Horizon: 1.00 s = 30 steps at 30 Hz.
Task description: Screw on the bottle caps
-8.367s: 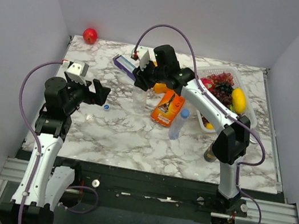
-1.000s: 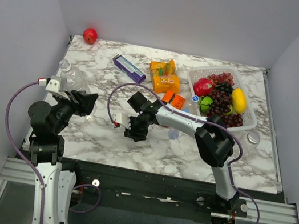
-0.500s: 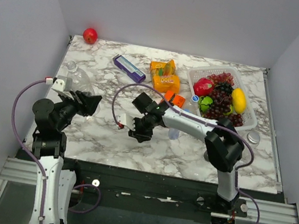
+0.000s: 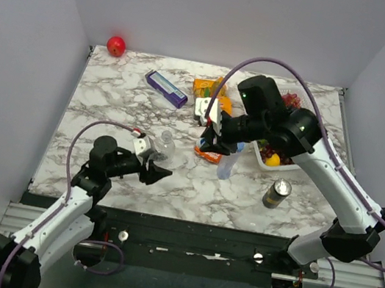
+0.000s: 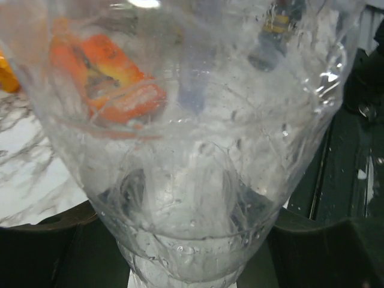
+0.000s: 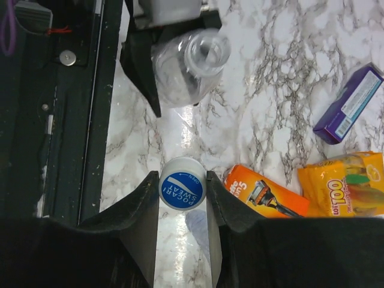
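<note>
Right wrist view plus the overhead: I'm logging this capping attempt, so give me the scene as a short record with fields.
left gripper: shut on an uncapped bottle, mouth open
right gripper: shut on a blue cap, printed side facing its camera
cap versus neck: apart, cap not yet on
second bottle: stands by the orange pack, with its own cap on
other items: drink can, purple box, red ball
</note>
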Available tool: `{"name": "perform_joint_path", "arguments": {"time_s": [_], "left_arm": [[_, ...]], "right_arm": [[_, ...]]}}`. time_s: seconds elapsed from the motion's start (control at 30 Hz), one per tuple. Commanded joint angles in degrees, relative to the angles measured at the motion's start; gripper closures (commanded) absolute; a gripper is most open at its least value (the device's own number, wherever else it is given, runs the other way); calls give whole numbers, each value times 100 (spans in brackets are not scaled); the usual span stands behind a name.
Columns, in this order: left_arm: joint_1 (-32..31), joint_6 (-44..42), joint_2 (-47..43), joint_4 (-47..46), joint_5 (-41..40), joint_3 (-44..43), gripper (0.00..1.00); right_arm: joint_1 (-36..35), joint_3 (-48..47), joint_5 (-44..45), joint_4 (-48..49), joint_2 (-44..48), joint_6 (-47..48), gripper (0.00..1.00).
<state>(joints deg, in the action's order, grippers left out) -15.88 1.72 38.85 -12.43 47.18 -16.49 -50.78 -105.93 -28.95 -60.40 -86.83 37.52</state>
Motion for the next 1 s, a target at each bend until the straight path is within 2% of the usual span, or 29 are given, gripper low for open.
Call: {"name": "perform_joint_path", "arguments": {"time_s": [0.0, 0.07, 0.23, 0.4, 0.67, 0.97], "left_arm": [[-828, -786, 709, -1408, -244, 155, 100], [-1127, -866, 956, -1814, -279, 278, 100], [-1409, -629, 1994, -3071, -209, 365, 100], [-1541, -506, 2530, -3660, -209, 383, 100], [-1585, -330, 2505, -3829, -165, 471, 100], [-1620, -584, 2364, -3609, -104, 489, 100]], "right_arm": [[42, -1084, -313, -1394, -413, 176, 69], [42, -1350, -436, -1720, -554, 423, 69], [-2, -1694, -445, -2212, -800, 1063, 68], [-124, -1870, -410, -2485, -1064, 1398, 68], [-458, -1676, -137, -2406, -1240, 1689, 68], [-546, -1782, 126, -2450, -1512, 1724, 67]]}}
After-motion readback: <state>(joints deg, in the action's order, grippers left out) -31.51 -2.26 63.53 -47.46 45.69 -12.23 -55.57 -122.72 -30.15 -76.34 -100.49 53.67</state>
